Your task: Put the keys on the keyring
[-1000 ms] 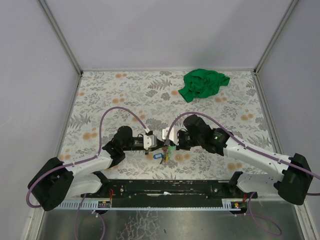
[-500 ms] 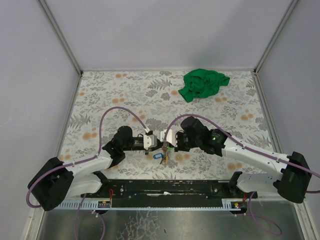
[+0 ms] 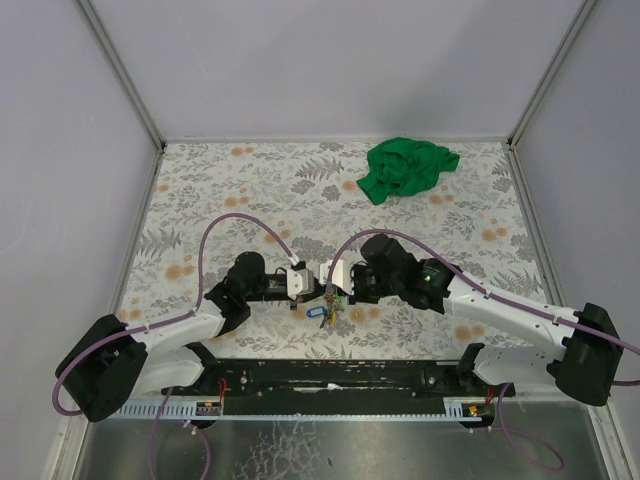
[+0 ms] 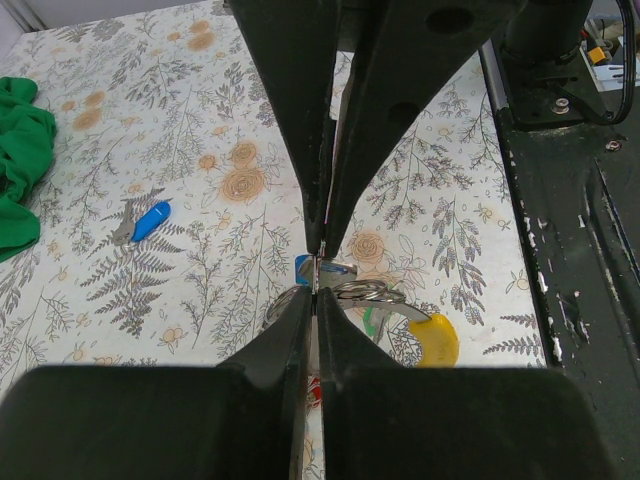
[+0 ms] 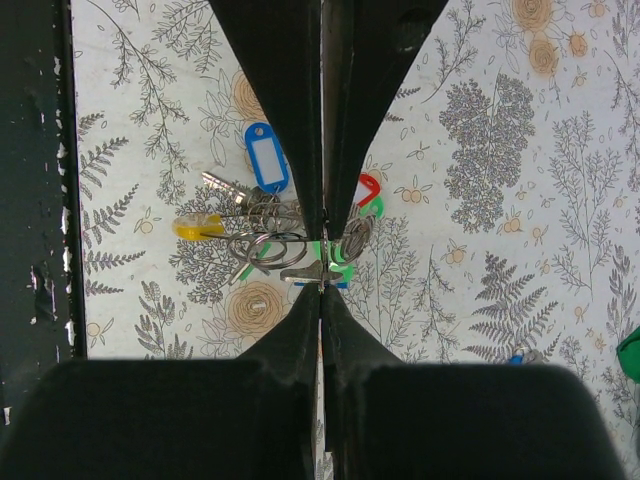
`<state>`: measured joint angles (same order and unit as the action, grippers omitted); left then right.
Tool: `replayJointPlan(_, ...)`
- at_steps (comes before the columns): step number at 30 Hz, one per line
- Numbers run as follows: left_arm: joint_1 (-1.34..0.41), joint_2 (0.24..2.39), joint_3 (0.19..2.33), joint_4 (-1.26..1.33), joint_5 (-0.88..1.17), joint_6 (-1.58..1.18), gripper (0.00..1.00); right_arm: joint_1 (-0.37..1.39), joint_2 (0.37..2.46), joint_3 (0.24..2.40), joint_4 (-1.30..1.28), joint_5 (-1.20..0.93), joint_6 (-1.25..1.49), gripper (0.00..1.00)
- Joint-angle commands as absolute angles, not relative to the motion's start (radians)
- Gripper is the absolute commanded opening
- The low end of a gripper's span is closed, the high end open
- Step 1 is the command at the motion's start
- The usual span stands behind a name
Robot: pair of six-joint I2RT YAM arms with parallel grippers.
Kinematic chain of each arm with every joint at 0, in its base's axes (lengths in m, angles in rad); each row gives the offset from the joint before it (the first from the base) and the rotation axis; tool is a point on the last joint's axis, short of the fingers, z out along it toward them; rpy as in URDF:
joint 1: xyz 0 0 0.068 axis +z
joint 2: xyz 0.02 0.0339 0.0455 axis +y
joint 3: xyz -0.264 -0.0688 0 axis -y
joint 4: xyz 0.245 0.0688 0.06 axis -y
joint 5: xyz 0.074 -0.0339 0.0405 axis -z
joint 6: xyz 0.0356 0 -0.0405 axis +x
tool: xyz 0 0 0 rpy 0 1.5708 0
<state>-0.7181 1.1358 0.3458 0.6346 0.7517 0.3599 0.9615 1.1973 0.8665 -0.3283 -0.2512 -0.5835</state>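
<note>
1. Left gripper [image 4: 318, 268]: jaws pressed fully together, tips at the keys [image 3: 322, 311]; whether anything is pinched cannot be told
2. Right gripper [image 5: 322, 272]: jaws likewise closed tight, tips right at a green key head [image 5: 343, 262]; any hold on it cannot be told
3. Keyring [image 5: 262, 246]: silvery wire loops hanging in the air above the floral table [image 3: 200, 190], between the two sets of tips
4. Keys, bunched with the keyring: yellow head [image 5: 196, 228], red head [image 5: 368, 187], blue tag [image 5: 265, 155]
5. Loose blue key [image 4: 150, 220]: alone on the table, well apart from the bunch
6. Green cloth [image 3: 405, 167]: crumpled, at the back of the table, a little right of centre
</note>
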Motion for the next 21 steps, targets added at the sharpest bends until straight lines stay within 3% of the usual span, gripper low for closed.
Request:
replayJointPlan(1, -0.721, 1.133, 0.383, 0.679, 0.756, 0.353, 0.00, 0.973, 1.188, 0.913, -0.303, -0.246, -0.579, 0.00)
replayJointPlan(21, -0.720, 1.138, 0.389, 0.662, 0.757, 0.357, 0.00, 0.975, 1.166, 0.915, -0.309, -0.212, -0.557, 0.00)
